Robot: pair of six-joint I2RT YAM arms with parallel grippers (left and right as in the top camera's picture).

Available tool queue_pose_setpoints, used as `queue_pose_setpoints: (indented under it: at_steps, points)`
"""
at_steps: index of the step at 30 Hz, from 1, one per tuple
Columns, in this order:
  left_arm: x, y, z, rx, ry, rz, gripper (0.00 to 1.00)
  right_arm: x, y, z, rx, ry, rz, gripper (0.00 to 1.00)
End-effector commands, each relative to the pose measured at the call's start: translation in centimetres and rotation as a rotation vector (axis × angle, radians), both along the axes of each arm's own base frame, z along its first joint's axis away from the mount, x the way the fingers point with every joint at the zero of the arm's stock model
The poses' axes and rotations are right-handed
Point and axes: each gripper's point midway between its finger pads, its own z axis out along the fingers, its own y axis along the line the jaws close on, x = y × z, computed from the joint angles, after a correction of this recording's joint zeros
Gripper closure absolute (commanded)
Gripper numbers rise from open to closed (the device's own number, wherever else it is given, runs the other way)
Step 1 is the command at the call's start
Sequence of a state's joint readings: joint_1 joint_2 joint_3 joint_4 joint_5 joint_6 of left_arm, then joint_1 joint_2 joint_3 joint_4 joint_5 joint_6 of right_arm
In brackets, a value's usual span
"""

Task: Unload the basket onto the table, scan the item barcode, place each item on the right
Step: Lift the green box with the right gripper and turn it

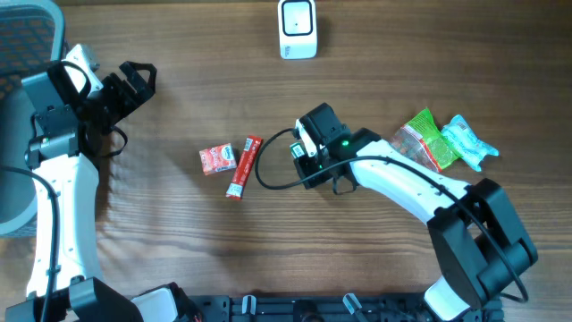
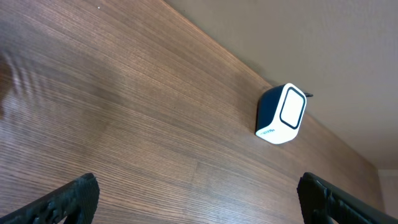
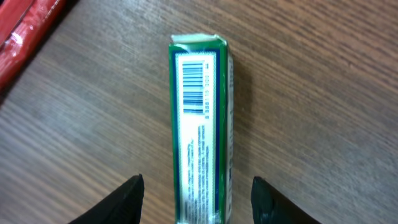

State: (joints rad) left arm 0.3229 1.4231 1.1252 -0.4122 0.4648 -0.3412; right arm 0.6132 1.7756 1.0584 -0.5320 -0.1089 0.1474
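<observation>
**1. Obscured areas.** In the left wrist view, only the dark tips of the left gripper (image 2: 196, 190) entered the frame, at the two bottom corners. They stood wide apart with nothing between them. In the overhead view, the right gripper (image 1: 302, 149) covered nearly all of the green box (image 3: 199, 137). In the right wrist view, the near end of the box ran off the bottom edge. A red stick pack (image 3: 22, 25) was cut off by the top left corner. The small print below the barcode (image 3: 194, 87) was too blurred to read.

**2. Task item.** The green box lay flat on the wooden table (image 1: 179, 250), near the middle. It was just right of the red stick pack and well apart from the scanner (image 1: 297, 29) at the far edge. The box was long and narrow, green-edged, with a white label facing up. The barcode sat at the far end of that label. The right gripper's fingers (image 3: 132, 199) stood apart, one on each side of the box. Bare table showed in both gaps.

**3. Packs.** A small red packet (image 1: 217, 159) lay left of the stick pack. At the right, a green pouch (image 1: 427, 139) touched a teal packet (image 1: 467, 141). Their contents could not be made out.
</observation>
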Motion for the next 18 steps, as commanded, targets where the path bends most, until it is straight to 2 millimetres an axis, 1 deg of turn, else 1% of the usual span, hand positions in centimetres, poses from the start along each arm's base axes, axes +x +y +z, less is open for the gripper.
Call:
queue_pose_setpoints:
  at_steps: [1,3,4,5,9,11,13,16,18]
  points:
    - [0.1,0.1,0.2,0.017,-0.011,-0.014,0.0,-0.8,-0.6,-1.9,-0.055,0.003,0.019,0.44]
    - [0.1,0.1,0.2,0.017,-0.011,-0.014,0.0,-0.7,-0.6,-1.8,-0.053,0.0,0.019,0.44]
    - [0.1,0.1,0.2,0.017,-0.011,-0.014,0.0,-0.6,-0.5,-1.8,-0.051,-0.004,0.018,0.49]
    - [0.1,0.1,0.2,0.017,-0.011,-0.014,0.0,-0.4,-0.5,-1.7,-0.048,-0.013,0.017,0.57]
    - [0.1,0.1,0.2,0.017,-0.011,-0.014,0.0,0.5,-1.2,-1.7,-0.092,-0.06,-0.004,0.6]
    - [0.1,0.1,0.2,0.017,-0.011,-0.014,0.0,0.8,-1.0,-1.6,-0.084,-0.072,-0.005,0.63]
    - [0.1,0.1,0.2,0.017,-0.011,-0.014,0.0,0.9,-1.0,-1.5,-0.078,-0.072,-0.007,0.69]
    - [0.1,0.1,0.2,0.016,-0.011,-0.014,0.0,1.1,-1.3,-1.5,-0.038,-0.043,-0.022,0.69]
    - [0.1,0.1,0.2,0.017,-0.011,-0.014,0.0,1.3,-1.4,-1.4,0.021,-0.01,-0.006,0.69]
